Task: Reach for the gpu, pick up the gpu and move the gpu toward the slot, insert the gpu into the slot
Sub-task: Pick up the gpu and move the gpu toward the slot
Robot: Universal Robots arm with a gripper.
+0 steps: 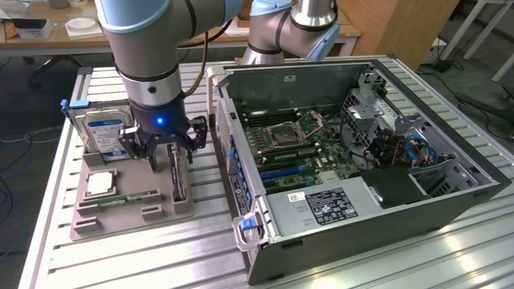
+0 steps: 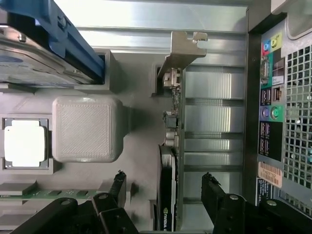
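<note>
Where the gpu [image 1: 178, 180] stands: on edge in a groove of the grey tray [image 1: 129, 220], beside the computer case [image 1: 362, 217], well apart from the blue slot [image 1: 281, 171].
Tray contents: hard drive [image 1: 105, 129] upright, processor [image 1: 100, 182] flat, memory stick [image 1: 120, 198] on edge, and the gpu.
Case contents: motherboard [image 1: 321, 153] carrying the slot.
Axis of the gpu: lengthwise along the tray, parallel to the case's port panel [image 2: 270, 112]; silver bracket [image 2: 181, 53] at the hard drive's end.
Gripper [image 2: 165, 187]: fingers spread, one on either side of the gpu, clear of it.
</note>
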